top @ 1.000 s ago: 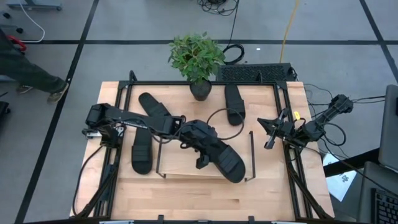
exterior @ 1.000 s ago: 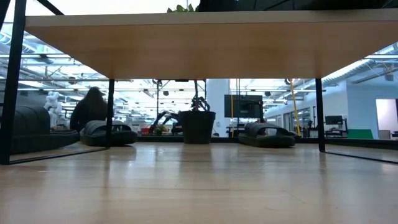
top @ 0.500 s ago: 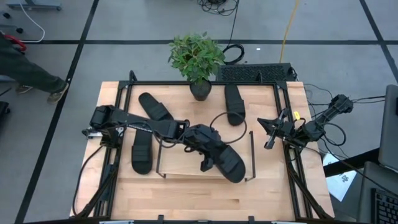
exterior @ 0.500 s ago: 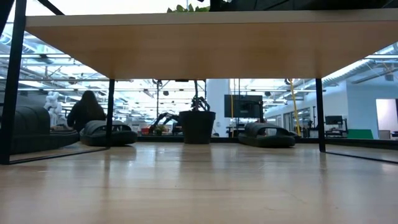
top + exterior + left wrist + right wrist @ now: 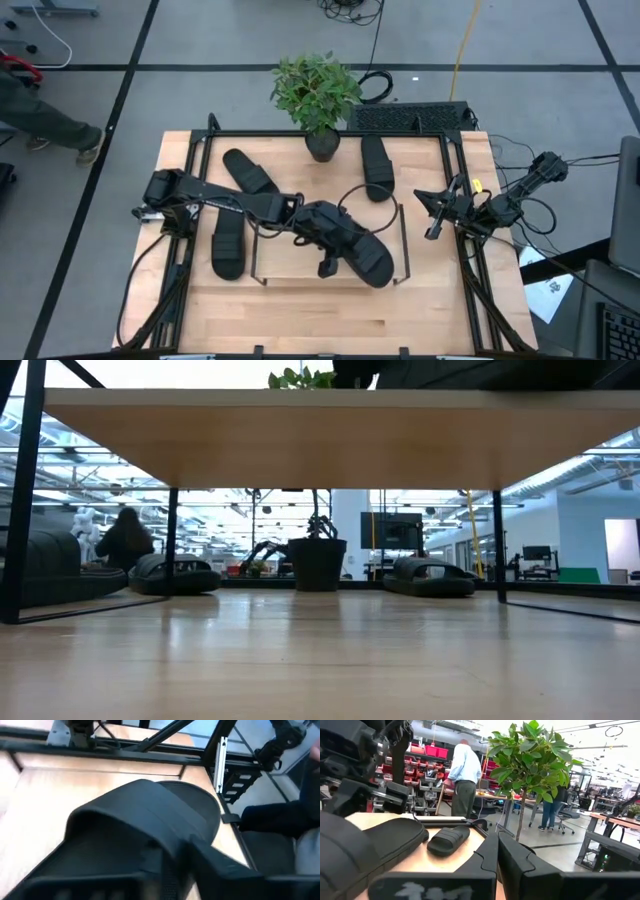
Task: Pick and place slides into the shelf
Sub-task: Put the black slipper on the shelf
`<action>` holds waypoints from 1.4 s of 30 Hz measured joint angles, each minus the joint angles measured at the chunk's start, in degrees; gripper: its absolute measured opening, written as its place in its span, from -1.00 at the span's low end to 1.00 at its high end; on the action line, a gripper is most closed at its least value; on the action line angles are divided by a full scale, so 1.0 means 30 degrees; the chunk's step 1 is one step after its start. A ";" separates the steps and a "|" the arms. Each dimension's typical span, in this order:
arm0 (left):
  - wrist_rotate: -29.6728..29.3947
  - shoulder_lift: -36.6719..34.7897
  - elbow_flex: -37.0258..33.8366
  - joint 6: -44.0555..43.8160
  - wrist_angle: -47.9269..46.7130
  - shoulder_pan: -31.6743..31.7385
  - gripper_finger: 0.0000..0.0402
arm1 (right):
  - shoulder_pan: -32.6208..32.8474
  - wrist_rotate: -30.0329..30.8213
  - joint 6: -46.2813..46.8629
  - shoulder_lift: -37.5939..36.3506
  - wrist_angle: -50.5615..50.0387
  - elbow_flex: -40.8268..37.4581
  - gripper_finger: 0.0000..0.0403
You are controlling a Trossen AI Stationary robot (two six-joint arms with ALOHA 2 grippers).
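Over the shelf, your left gripper was clamped on one of the slides; the left wrist view showed its fingers pinching the ribbed strap of this held slide. That slide hung across the light wood board, its sole reaching from the gripper toward the wire end frame on the right arm's side. You could see in the low view the dark bulk of the held slide just above the board's upper edge; whether it touched the board could not be told.

Left of your left gripper, a second slide lay flat on the tabletop, outside the other end frame. Behind the gripper, a third slide lay at an angle beside the arm's forearm. Farther back stood a potted plant, and to the right of it lay a fourth slide.

Well to the right of the shelf, your right gripper waited near the table edge with its fingers pressed together, holding nothing.
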 joint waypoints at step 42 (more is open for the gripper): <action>0.6807 0.6497 1.5720 1.0180 -1.6645 0.3263 -1.00 | 0.0000 0.0058 -0.0194 -0.0001 0.0022 0.0000 -1.00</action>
